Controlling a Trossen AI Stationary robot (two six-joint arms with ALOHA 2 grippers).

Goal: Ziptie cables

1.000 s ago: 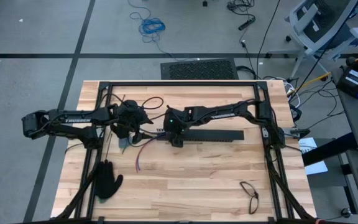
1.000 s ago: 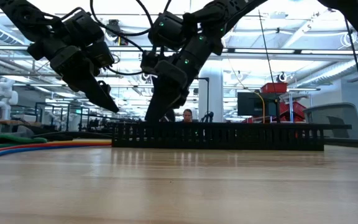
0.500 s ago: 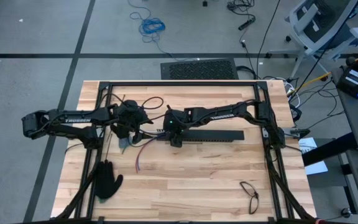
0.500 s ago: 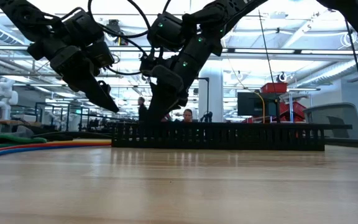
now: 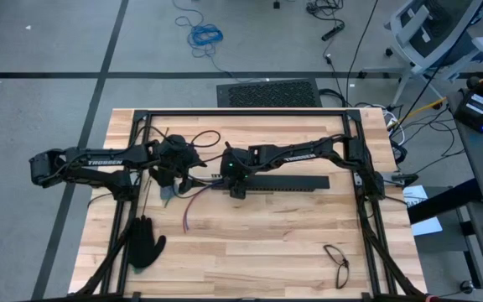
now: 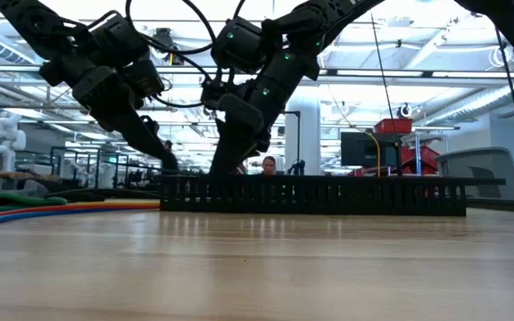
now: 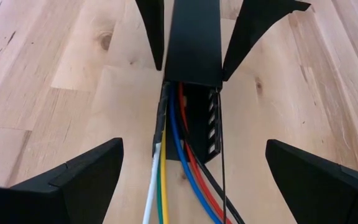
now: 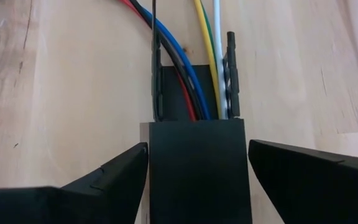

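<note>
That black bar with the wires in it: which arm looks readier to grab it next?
The right, I'd guess. The right gripper straddles the black bar, one finger on each side. The left gripper hangs open over the cables spilling from the bar's end.

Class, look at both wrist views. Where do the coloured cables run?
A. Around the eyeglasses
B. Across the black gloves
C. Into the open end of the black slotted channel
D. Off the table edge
C: the cables enter the uncovered end of the black slotted channel, between its side walls.
</note>
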